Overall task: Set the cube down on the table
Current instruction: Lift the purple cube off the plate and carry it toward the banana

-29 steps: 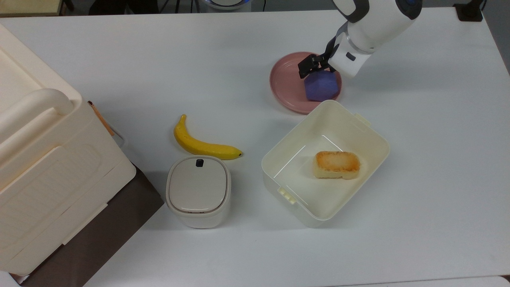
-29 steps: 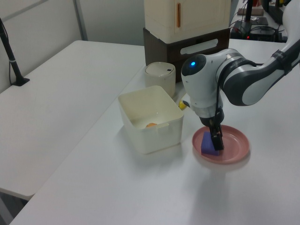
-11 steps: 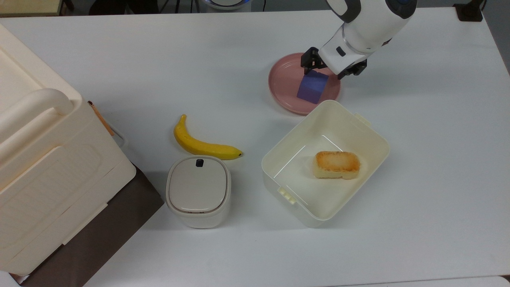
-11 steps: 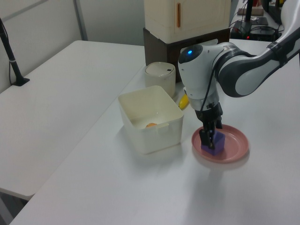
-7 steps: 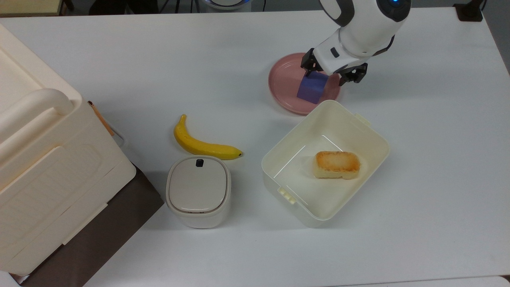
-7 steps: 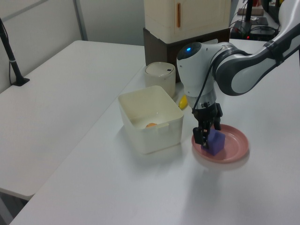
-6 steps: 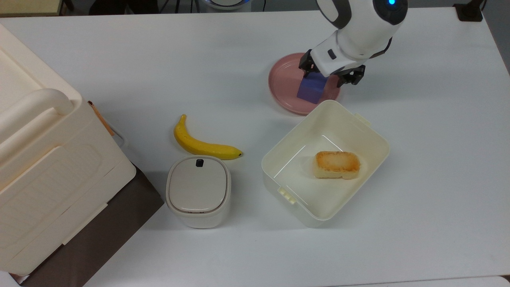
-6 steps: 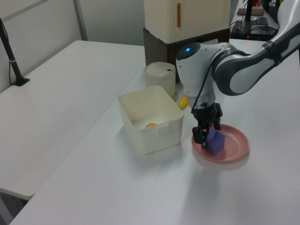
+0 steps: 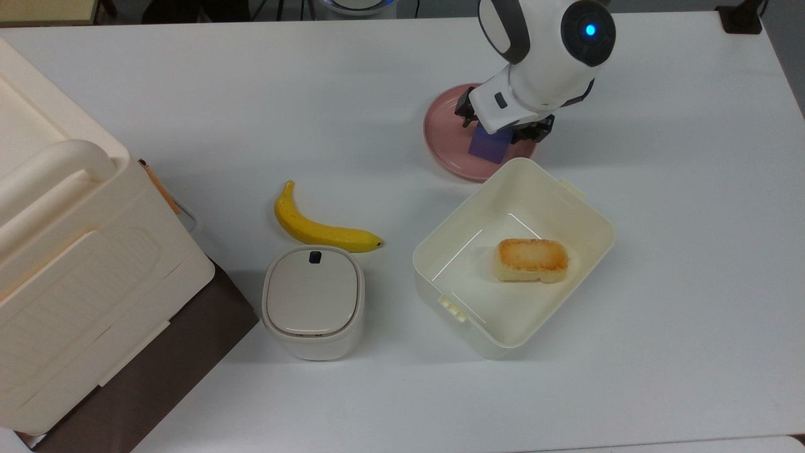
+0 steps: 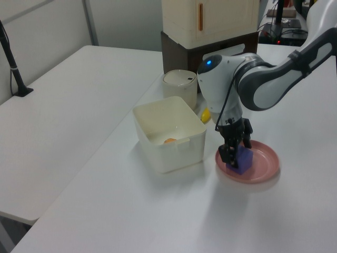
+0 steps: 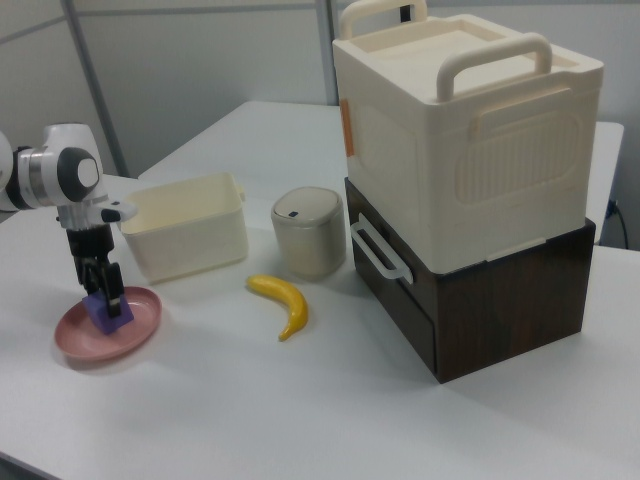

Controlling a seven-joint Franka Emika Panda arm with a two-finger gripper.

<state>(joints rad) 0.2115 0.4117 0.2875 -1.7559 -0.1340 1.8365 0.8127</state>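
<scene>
The blue-purple cube [image 9: 489,148] rests on the round pink plate [image 9: 445,135] at the far side of the white table [image 9: 692,251]. My gripper [image 9: 500,128] is down over the cube and open, one dark finger on each side of it. In the left view the gripper [image 10: 235,153] straddles the cube [image 10: 243,161] on the near-left part of the plate [image 10: 265,163]. In the right view the gripper [image 11: 102,290] stands upright over the cube [image 11: 109,311]. The hand hides the cube's top in the top view.
A cream bin [image 9: 516,258] holding a toasted bread block [image 9: 532,259] sits right beside the plate. A banana [image 9: 317,228], a lidded round container [image 9: 313,301] and a large cream box on a dark base [image 9: 82,264] occupy the top view's left.
The arm has swung toward the top view's left and the gripper has turned and come down around the cube. The cube, tilted earlier, now sits flat on the plate.
</scene>
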